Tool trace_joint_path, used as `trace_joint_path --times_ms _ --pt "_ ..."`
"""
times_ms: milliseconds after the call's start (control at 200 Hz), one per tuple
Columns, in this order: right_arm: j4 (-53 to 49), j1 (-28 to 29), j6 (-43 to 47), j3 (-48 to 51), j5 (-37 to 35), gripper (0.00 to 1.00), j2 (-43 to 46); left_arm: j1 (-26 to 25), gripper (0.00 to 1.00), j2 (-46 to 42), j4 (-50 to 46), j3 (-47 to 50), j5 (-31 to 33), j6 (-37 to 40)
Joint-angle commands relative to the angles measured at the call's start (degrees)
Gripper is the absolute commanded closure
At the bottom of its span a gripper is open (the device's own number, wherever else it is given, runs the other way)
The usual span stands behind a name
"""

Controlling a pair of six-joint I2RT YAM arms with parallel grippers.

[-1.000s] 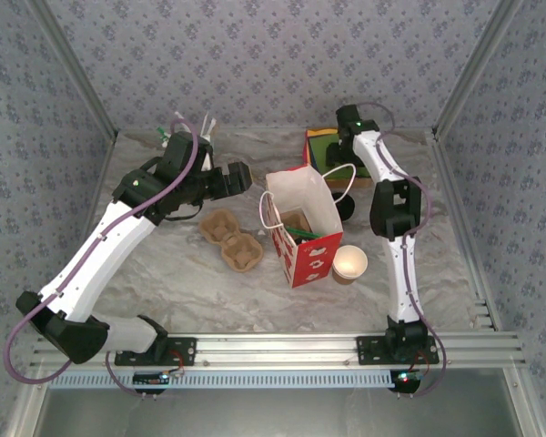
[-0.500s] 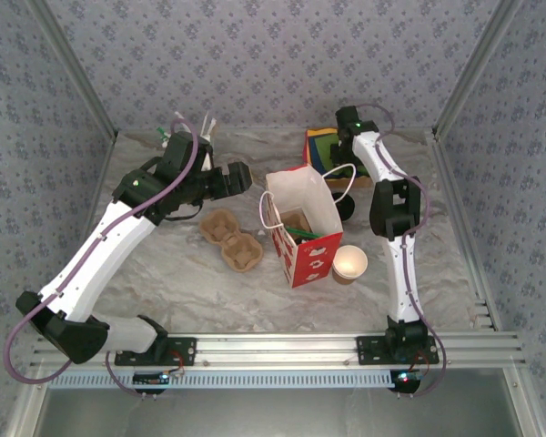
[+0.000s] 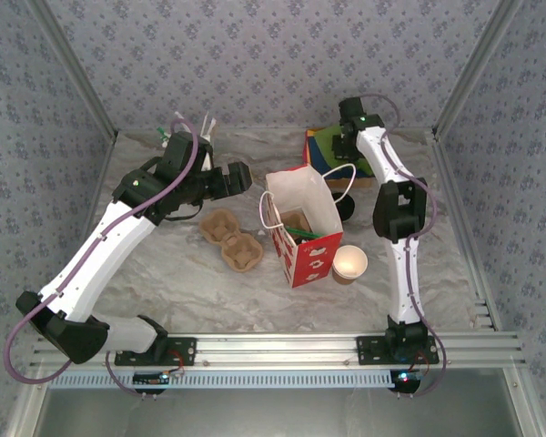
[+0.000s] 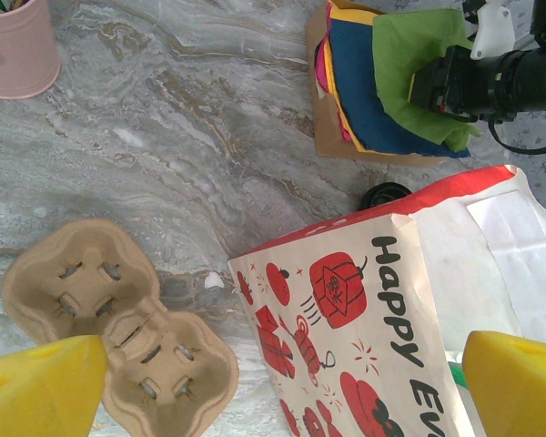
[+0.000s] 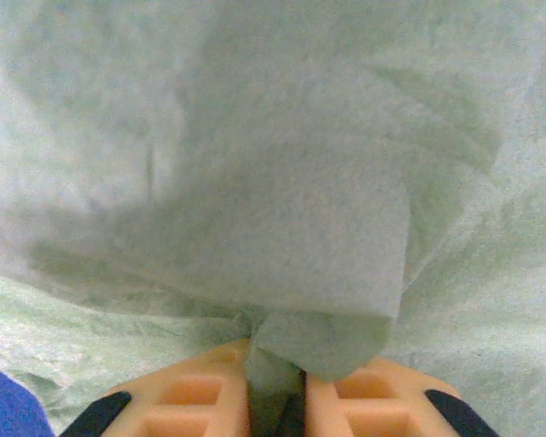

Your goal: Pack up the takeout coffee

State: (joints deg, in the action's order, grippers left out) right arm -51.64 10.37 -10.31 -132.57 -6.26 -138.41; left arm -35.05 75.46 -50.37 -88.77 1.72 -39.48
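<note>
The takeout coffee (image 3: 346, 210) stands on the tabletop (image 3: 182, 282) just behind the red-and-white paper bag (image 3: 302, 235), and only its black lid is plain to me. My right hand (image 5: 275, 396) is pinched tight on a fold of green napkin (image 5: 255, 182). My left hand (image 3: 239, 177) hangs wide open and empty above the cup carrier (image 4: 118, 337).

The bench (image 4: 209, 137) looks like smooth marble. The cup carrier (image 4: 118, 337) is rough brown pulp, the bag (image 4: 382, 309) matt printed paper, and the green napkin (image 5: 273, 182) soft and fibrous.
</note>
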Motion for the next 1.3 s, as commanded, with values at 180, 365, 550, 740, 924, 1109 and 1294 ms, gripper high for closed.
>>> trace_joint_path --times_ms 180,365,550,740,924,1109,1294 --pt "-1.3 0.0 -1.4 1.2 0.2 0.99 4.0 -0.4 0.00 0.1 0.4 -1.7 -0.5 1.4" --pt "-1.3 0.0 -2.0 4.7 0.8 1.00 10.4 -0.4 0.00 1.1 1.2 -2.7 -1.7 2.7" --pt "-1.3 0.2 -2.0 10.5 0.0 1.00 20.1 -0.4 0.00 1.8 3.3 -2.9 -3.5 4.1" --pt "-2.7 0.7 -1.6 16.1 -2.2 1.00 31.1 -0.4 0.00 2.7 6.0 -2.6 -6.1 5.2" --pt "-4.7 3.5 -0.4 19.5 -5.7 0.98 41.6 -0.4 0.00 3.2 8.0 -2.5 -7.8 6.3" --pt "-7.8 11.8 2.0 20.1 -15.4 0.97 49.6 -0.3 0.00 3.1 8.7 -2.5 -8.6 7.5" --pt "-10.4 23.3 3.9 20.4 -28.0 0.97 54.4 -0.3 0.00 1.2 9.8 -0.7 -8.5 7.3"
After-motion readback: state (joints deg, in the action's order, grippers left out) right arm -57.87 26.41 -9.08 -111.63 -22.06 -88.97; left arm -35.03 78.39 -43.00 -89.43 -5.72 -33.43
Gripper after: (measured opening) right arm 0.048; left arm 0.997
